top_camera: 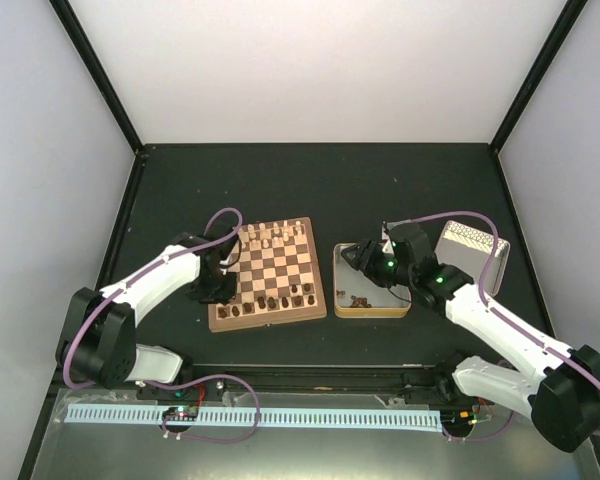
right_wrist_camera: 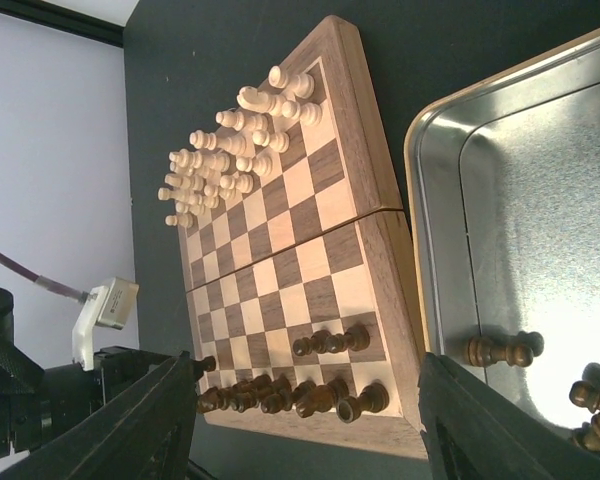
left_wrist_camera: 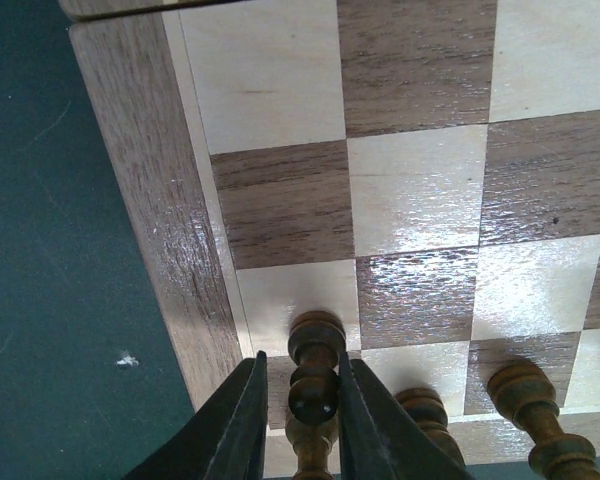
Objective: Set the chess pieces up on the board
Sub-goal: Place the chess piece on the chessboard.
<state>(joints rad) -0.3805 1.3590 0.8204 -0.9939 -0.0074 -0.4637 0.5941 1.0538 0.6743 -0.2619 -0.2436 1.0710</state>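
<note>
The board (top_camera: 280,262) lies left of centre, with pale chessmen on its far rows and dark chess pieces (top_camera: 270,300) along its near rows. In the left wrist view, my left gripper (left_wrist_camera: 300,358) straddles a dark pawn (left_wrist_camera: 317,385) standing near the board's left border (left_wrist_camera: 170,200). The right finger is close against the pawn and a small gap shows on the left. Its place in the top view is the board's near left corner (top_camera: 223,290). My right gripper (right_wrist_camera: 310,440) is wide open and empty, above the tin (top_camera: 372,290). The tin holds a few dark pieces (right_wrist_camera: 500,350).
The tin's patterned lid (top_camera: 470,255) lies to the right of the tin. Pale chessmen (right_wrist_camera: 230,150) crowd the board's far end. Dark pieces (right_wrist_camera: 290,390) fill the near row, with three pawns (right_wrist_camera: 330,342) ahead of them. White walls enclose the dark table.
</note>
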